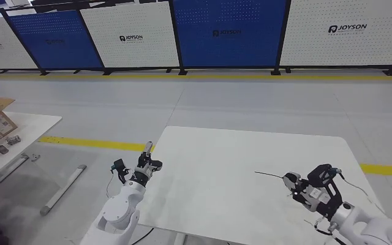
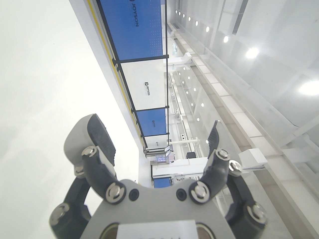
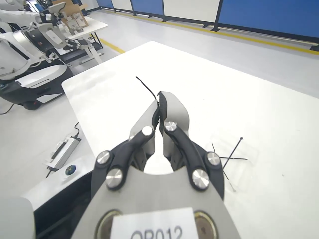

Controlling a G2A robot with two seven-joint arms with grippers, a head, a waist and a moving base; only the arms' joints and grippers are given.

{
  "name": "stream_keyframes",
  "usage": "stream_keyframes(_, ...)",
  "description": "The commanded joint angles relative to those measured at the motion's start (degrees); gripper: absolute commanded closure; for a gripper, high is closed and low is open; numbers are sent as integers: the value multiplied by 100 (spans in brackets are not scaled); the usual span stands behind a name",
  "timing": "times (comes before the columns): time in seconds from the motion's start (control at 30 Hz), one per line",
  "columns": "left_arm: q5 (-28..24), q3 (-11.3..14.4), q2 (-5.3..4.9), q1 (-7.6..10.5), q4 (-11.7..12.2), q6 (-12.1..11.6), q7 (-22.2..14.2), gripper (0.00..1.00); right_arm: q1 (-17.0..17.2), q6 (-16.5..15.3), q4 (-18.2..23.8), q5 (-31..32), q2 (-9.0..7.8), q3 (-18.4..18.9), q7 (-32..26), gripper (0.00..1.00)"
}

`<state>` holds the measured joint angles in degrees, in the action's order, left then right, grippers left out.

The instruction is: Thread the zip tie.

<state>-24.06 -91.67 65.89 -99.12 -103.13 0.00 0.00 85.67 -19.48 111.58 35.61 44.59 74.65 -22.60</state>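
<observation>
Zip tie [image 3: 145,87], position?" asks Tech 1.

Tech 2: "Held by one end between the fingertips of the right gripper [image 3: 159,100]. The free, thin end projects past the fingertips, above the white table [image 1: 245,153]. In the top view the strand [image 1: 269,175] points across the table toward the left arm's side."

Tech 1: "Right gripper condition?"

Tech 2: "Jaws closed, pads pressed together on the strand. It sits over the right part of the table [image 1: 293,184], near the front edge."

Tech 1: "Left gripper?"

Tech 2: "Left gripper [image 2: 157,133]: jaws spread wide, nothing between the pads. Location: at the table's left edge [image 1: 147,150], well apart from the right gripper."

Tech 1: "Other items?"

Tech 2: "Loose zip ties [image 3: 230,155] lie crossed on the table, near the right gripper."
</observation>
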Motion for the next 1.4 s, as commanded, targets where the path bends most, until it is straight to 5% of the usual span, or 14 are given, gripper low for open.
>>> stream_keyframes(0.0, 0, 0, 0, 0, 0, 0, 0, 0, 1, 0, 3, 2, 2, 3, -4, 100)
stream_keyframes(0.37, -114, 20, 5, 48, -71, 118, -128, 0, 1, 0, 3, 2, 2, 3, -4, 100)
stream_keyframes(0.43, -150, -1, -8, 43, -229, 405, -359, 0, 1, 0, 3, 2, 2, 3, -4, 100)
stream_keyframes(0.57, -79, -38, -60, 45, -654, 1394, -926, 0, 1, 0, 3, 2, 2, 3, -4, 100)
stream_keyframes(0.67, 161, 147, -82, 141, -732, 1948, -1161, 0, 1, 0, 3, 2, 2, 3, -4, 100)
stream_keyframes(0.77, 130, 359, -95, 226, -508, 1948, -1396, 0, 1, 0, 3, 2, 2, 3, -4, 100)
stream_keyframes(1.17, 32, 361, -91, 261, -436, 1939, -1412, 0, -3, 81, 25, 150, 14, -9, 49, 100)
stream_keyframes(1.37, -608, 202, -253, 391, 41, 1948, -2783, 0, -213, 0, 261, 1355, 82, -410, 511, 100)
